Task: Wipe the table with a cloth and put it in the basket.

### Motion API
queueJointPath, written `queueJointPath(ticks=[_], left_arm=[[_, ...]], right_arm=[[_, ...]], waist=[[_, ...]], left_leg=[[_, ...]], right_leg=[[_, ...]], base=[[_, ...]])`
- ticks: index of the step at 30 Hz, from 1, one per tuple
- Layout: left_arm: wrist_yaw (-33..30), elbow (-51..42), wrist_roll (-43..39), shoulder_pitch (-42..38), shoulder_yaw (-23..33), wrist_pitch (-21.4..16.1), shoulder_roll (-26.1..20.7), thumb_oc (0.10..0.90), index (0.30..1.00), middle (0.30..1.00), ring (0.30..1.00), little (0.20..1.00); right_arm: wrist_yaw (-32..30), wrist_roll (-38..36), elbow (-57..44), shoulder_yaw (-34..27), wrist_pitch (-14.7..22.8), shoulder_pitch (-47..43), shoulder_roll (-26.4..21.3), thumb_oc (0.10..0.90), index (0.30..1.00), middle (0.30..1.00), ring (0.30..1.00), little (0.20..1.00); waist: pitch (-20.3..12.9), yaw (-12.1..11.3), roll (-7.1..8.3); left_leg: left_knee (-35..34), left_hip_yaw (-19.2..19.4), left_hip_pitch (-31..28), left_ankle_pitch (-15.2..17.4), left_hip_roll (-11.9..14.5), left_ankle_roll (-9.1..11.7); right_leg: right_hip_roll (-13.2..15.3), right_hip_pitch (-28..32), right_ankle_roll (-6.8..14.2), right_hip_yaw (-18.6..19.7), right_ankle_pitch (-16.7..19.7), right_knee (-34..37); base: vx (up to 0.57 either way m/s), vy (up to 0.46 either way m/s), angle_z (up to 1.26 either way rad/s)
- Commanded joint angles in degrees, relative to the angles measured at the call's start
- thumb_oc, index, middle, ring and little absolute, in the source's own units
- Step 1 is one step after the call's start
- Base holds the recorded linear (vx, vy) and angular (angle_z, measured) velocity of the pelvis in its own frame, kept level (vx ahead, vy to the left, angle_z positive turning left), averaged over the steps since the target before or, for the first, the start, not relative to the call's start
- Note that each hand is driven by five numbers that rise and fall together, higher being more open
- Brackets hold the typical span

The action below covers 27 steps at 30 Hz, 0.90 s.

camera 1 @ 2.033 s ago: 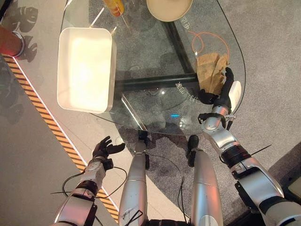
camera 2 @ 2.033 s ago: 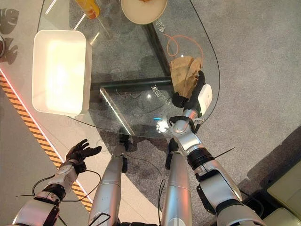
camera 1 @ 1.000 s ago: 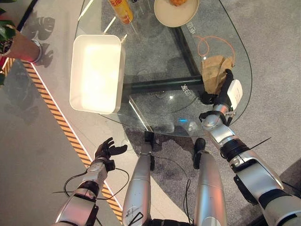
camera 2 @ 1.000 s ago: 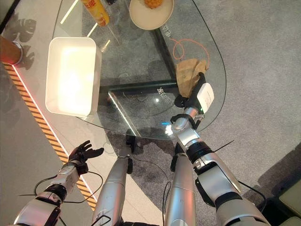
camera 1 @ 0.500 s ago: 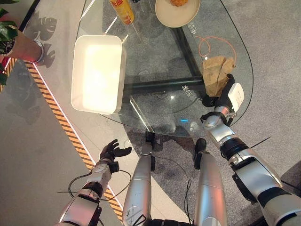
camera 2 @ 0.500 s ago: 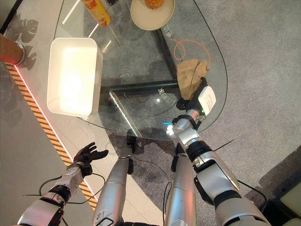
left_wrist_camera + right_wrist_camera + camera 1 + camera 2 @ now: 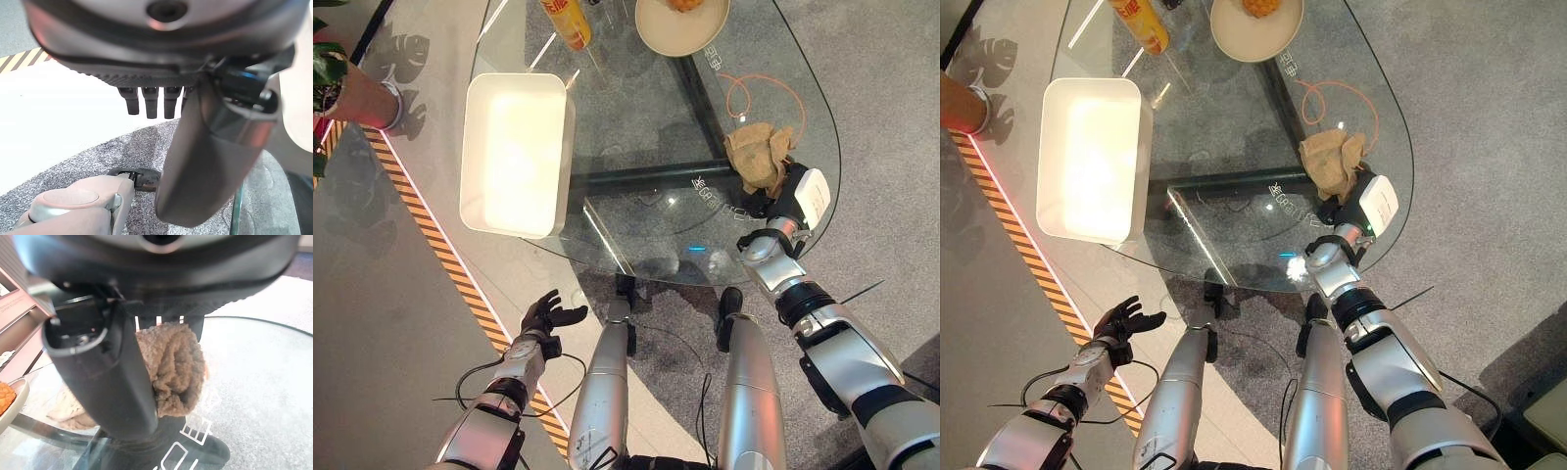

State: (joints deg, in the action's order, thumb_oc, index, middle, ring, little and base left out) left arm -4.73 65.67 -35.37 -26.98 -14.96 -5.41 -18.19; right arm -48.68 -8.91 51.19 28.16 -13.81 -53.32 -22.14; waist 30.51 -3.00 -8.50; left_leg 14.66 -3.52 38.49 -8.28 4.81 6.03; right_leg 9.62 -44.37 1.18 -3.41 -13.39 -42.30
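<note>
Bunching marks the change: the cloth (image 7: 759, 157), fairly flat half a second ago, is now a crumpled lump at the 3 o'clock edge of the desk (image 7: 636, 127). The right robot hand (image 7: 785, 196) has clenched on its near end, and the right wrist view shows fabric pinched between thumb and fingers. That grip probably means the wiping is about to begin and a lift comes later, towards the empty basket (image 7: 514, 147) at 9 o'clock, well apart. The right forearm reaches in from 5 o'clock, wrist at the rim. The left robot hand (image 7: 546, 315) hangs at 7 o'clock, fingers spread, holding nothing.
</note>
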Motion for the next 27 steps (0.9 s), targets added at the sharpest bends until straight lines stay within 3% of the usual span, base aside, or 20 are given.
queueJointPath(ticks=[1,19,27], left_arm=[[-2.4,1.8,-1.0,-0.3,0.1,-0.7,-1.0,0.800,0.900,0.900,0.900,0.900],[-2.4,1.4,-1.0,-1.0,-0.5,-0.3,-1.5,0.800,0.900,0.900,0.900,0.900],[-2.5,0.3,-0.8,-1.7,-1.3,0.6,-1.6,0.800,0.900,0.900,0.900,0.900]], right_arm=[[-0.3,3.7,-1.3,1.6,1.9,-3.9,-0.1,0.100,0.300,0.300,0.300,0.200],[4.4,11.0,-3.4,5.9,-0.5,-7.4,-1.2,0.100,0.300,0.300,0.300,0.200],[8.7,17.5,-3.0,10.5,-0.8,-11.3,-1.0,0.100,0.300,0.300,0.300,0.200]], waist=[[-0.7,-0.2,-0.46],[-0.7,-0.9,-0.24],[-0.7,-1.9,-1.21]], left_leg=[[7.7,5.3,0.4,7.9,-5.4,-5.2],[7.6,4.8,1.2,7.6,-5.5,-5.2],[7.5,4.2,1.6,7.2,-6.1,-5.3]], right_leg=[[-1.4,2.5,-1.6,-2.2,7.7,12.2],[-1.5,2.0,-1.6,-2.8,8.1,12.4],[-1.0,1.4,-1.5,-3.2,8.2,12.3]], base=[[0.00,0.000,0.00],[0.00,0.000,0.00],[0.00,0.000,0.00]])
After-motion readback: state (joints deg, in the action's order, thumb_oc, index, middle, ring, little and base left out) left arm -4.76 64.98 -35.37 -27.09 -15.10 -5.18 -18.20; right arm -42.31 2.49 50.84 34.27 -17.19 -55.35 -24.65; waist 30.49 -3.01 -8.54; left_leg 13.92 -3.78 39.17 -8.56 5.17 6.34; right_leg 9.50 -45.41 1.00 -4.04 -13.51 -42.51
